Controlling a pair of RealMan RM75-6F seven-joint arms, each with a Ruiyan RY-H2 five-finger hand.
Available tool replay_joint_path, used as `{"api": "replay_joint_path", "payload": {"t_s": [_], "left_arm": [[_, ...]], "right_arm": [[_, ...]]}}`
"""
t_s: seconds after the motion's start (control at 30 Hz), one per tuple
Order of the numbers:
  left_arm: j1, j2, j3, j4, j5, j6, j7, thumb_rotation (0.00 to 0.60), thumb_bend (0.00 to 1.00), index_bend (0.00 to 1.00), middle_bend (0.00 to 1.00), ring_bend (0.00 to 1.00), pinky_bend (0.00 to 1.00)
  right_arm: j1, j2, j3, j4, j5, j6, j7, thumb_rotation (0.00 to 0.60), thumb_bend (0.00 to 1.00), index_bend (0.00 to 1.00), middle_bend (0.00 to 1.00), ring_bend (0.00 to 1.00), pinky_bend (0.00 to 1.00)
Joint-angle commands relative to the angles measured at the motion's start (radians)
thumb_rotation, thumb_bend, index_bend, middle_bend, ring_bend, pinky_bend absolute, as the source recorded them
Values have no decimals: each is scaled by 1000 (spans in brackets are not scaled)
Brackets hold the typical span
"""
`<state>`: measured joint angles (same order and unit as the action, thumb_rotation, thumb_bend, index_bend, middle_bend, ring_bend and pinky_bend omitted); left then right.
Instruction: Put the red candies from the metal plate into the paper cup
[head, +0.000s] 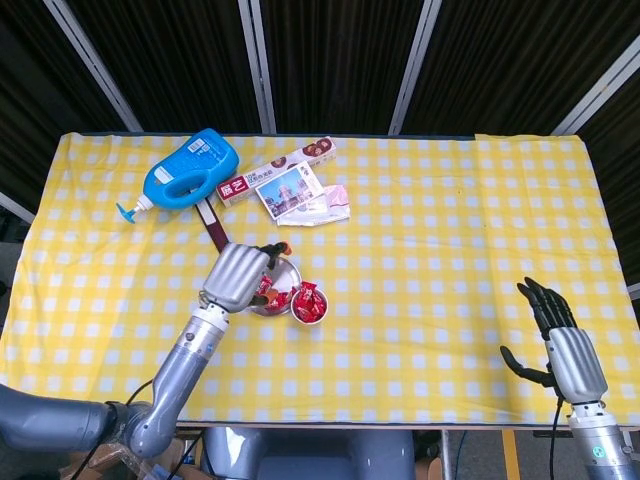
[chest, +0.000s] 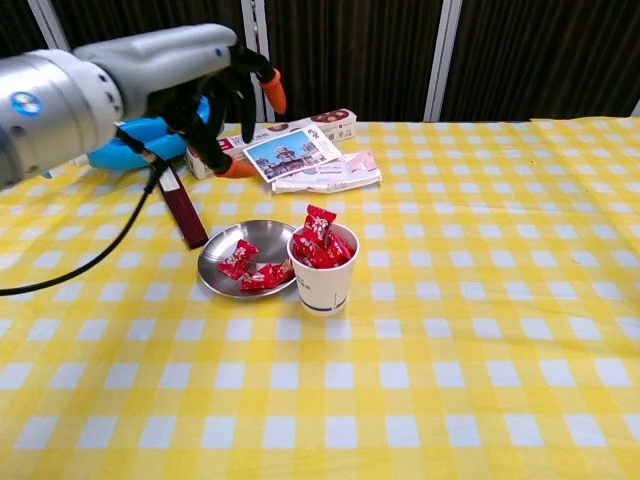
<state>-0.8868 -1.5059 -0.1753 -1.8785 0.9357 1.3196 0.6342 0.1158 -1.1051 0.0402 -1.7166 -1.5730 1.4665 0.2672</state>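
My left hand (chest: 215, 95): empty, fingers loosely spread, above metal plate (chest: 222, 262) at 10 o'clock | red candies (chest: 252, 270): some on plate, rest heaped in paper cup (chest: 323, 276) touching plate at 3 o'clock | my right hand (head: 560, 340): spread, empty

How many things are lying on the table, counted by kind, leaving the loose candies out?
Metal plate: 1
Paper cup: 1
Blue bottle: 1
Long box: 1
Picture card: 1
Pink packet: 1
Dark red strip: 1
Total: 7
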Motion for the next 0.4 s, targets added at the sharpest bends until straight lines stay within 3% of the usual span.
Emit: {"api": "replay_joint_path", "payload": {"t_s": [0.03, 0.17, 0.27, 0.33, 0.4], "left_arm": [[134, 123, 93, -84, 138, 118, -99, 600, 235, 221, 332, 393, 537], [293, 254, 232, -99, 298, 232, -223, 600, 220, 166, 184, 226, 390], [387, 307, 319, -41, 409, 303, -293, 600, 192, 60, 40, 77, 209], [447, 339, 376, 17, 474, 342, -321, 600, 170, 7, 1, 9, 91], [526, 368, 424, 81, 526, 402, -352, 600, 160, 0, 0, 0, 65]], "right_arm": [[1, -5, 2, 16, -2, 2, -31, 600, 387, 0, 0, 0, 0], [-2, -30, 11, 54, -8, 26, -155, 600, 388, 0, 0, 0, 0], [-5, -41, 12, 64, 1, 27, -239, 600, 387, 0, 0, 0, 0], [-7, -46, 12, 64, 5, 27, -302, 600, 387, 0, 0, 0, 0], [-12, -67, 11, 79, -8, 46, -386, 600, 388, 0, 0, 0, 0]]}}
